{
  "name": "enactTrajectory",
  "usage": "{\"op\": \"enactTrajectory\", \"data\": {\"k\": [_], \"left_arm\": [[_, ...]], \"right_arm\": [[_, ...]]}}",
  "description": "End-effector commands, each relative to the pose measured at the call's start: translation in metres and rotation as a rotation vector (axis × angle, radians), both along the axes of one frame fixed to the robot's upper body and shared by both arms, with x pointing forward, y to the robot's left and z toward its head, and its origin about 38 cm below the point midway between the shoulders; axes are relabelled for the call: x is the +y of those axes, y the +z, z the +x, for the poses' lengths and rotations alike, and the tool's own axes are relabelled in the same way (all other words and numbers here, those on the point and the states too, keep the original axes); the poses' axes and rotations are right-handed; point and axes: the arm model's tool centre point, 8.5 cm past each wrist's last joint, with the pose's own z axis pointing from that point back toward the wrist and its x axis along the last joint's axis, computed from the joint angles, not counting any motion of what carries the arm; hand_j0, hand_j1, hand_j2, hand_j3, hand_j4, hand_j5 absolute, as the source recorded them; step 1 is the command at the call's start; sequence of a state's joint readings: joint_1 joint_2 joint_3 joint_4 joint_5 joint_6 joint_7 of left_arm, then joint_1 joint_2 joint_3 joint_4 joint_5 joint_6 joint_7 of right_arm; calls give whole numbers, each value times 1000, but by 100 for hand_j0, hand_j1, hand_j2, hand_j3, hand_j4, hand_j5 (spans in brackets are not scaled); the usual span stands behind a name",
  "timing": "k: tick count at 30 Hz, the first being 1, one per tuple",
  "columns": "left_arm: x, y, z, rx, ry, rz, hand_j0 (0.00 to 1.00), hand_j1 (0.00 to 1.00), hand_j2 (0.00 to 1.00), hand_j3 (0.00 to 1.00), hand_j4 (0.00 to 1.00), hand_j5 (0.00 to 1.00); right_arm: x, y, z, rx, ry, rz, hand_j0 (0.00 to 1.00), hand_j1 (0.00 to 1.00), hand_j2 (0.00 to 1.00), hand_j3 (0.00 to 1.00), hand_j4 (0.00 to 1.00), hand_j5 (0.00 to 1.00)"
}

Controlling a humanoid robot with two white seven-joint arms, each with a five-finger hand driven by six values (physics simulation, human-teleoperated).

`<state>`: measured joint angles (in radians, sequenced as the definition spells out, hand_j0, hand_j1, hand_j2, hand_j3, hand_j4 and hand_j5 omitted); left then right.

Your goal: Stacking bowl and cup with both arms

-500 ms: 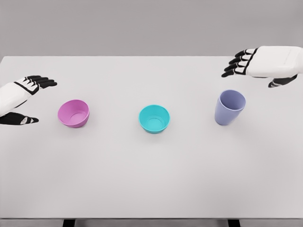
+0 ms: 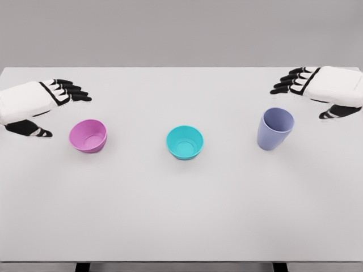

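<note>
3 vessels in a row on a white counter (image 2: 181,215), both hands spread above them.

No writing shows anywhere. The smooth pink bowl (image 2: 88,136) sits toward the counter's left edge, the teal bowl (image 2: 185,142) mid-counter, the tall lavender cup (image 2: 275,128) toward the right edge, all upright and well apart, with bare surface toward the near edge. The left hand (image 2: 34,105) and right hand (image 2: 323,88) hover, fingers spread, holding nothing.

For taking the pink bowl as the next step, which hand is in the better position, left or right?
Left. The left hand hovers open right beside the pink bowl, at the table's left. The right hand is far across, above the purple cup, with the teal bowl between.
</note>
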<state>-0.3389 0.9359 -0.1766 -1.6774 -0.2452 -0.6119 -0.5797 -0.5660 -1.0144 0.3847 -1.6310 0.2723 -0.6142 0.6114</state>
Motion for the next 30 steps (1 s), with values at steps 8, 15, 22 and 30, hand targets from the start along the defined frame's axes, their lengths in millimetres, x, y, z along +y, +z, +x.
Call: {"op": "enactTrajectory", "data": {"k": [8, 15, 22, 30], "left_arm": [[-47, -34, 18, 389, 99, 10, 100, 100, 100, 100, 100, 100], [-42, -33, 26, 467, 218, -10, 100, 100, 100, 100, 100, 100], [-39, -46, 27, 511, 293, 15, 100, 100, 100, 100, 100, 100], [-43, -45, 25, 395, 198, 122, 96, 96, 96, 96, 96, 96]], "right_arm": [[-11, 26, -2, -94, -39, 88, 100, 100, 100, 100, 100, 100], [-10, 19, -2, -76, -40, 91, 100, 100, 100, 100, 100, 100], [-10, 17, -3, -72, -40, 96, 100, 100, 100, 100, 100, 100], [-10, 17, -3, -73, -41, 93, 100, 100, 100, 100, 100, 100]]}}
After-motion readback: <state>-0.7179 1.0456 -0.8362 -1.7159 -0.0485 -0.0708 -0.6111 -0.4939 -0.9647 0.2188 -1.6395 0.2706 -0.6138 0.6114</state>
